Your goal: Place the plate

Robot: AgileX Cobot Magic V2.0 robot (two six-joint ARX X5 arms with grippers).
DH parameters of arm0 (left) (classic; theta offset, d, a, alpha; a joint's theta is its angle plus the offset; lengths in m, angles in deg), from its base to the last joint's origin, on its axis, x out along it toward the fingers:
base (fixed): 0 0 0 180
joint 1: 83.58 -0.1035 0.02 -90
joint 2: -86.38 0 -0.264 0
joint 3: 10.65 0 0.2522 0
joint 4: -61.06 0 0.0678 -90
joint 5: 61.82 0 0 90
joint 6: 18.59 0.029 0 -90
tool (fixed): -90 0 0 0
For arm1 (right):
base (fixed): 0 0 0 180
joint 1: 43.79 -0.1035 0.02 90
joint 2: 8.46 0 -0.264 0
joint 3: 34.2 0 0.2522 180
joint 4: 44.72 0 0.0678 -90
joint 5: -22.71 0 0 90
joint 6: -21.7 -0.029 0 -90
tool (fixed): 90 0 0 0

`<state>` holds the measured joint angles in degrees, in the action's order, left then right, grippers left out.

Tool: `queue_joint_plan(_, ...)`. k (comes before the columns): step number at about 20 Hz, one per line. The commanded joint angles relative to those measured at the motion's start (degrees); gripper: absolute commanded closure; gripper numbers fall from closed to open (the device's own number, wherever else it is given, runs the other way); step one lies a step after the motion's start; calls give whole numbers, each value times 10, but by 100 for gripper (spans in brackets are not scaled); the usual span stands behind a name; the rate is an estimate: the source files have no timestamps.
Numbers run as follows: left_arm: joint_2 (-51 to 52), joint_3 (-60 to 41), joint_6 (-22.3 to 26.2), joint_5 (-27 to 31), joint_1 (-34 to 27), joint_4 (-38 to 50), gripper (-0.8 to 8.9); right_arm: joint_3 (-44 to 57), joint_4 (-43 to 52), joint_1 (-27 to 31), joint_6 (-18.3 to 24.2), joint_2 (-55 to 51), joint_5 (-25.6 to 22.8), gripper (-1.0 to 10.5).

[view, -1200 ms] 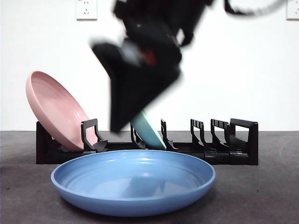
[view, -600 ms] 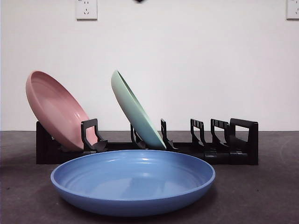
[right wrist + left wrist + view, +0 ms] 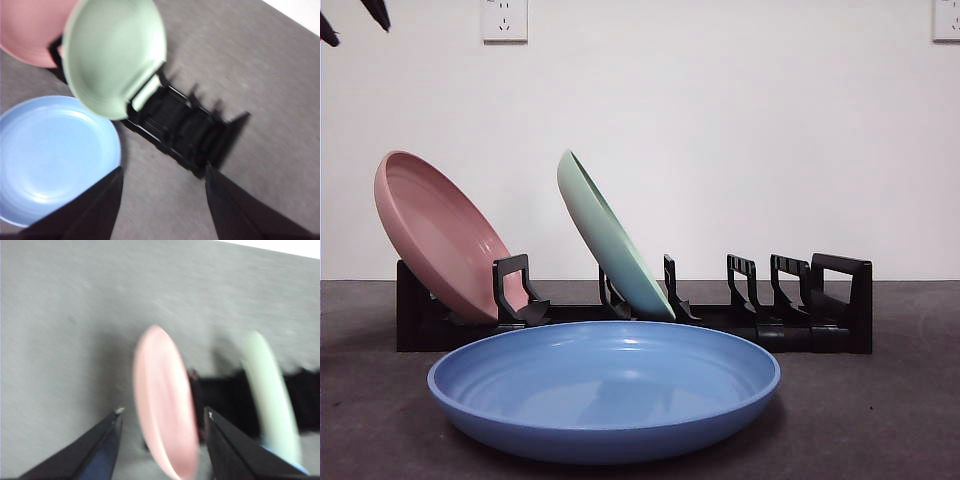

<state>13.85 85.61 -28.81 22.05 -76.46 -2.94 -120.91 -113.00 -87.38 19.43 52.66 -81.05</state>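
A blue plate (image 3: 605, 385) lies flat on the dark table in front of a black dish rack (image 3: 820, 320). A pink plate (image 3: 440, 235) leans in the rack's left end slot. A pale green plate (image 3: 610, 240) leans in a slot to its right. My left gripper (image 3: 164, 412) is open and empty, high above the pink plate (image 3: 160, 375) and the green plate (image 3: 267, 390). My right gripper (image 3: 164, 170) is open and empty, high above the rack (image 3: 190, 130), the green plate (image 3: 115, 50) and the blue plate (image 3: 55, 155).
Several rack slots to the right of the green plate hold nothing. Two black tips of an arm (image 3: 328, 30) show at the front view's top left corner. Wall sockets (image 3: 505, 18) sit on the white wall behind.
One second ago an arm was down at the green plate in the rack. It has lifted away, and the green plate stands alone in its slot. Black tips now show at the top left.
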Motion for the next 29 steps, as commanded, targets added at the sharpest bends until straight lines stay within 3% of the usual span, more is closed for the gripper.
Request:
queue_joint_plan(1,-66,49,20,26,13,-21,554,-10,-11,6,-17,-6,-2,685)
queue_joint_plan(8,-189,70,30,50,38,-30,554,-10,-30,19,-31,-33,-3,685)
queue_joint_plan(18,-212,70,34,68,42,-36,569,-10,-41,22,-31,-40,-18,685)
queue_joint_plan(22,-212,70,35,68,42,-40,806,-10,-41,22,-31,-40,-18,685)
queue_joint_plan(29,-211,126,38,108,42,-76,805,-10,-41,22,-31,-40,-23,685)
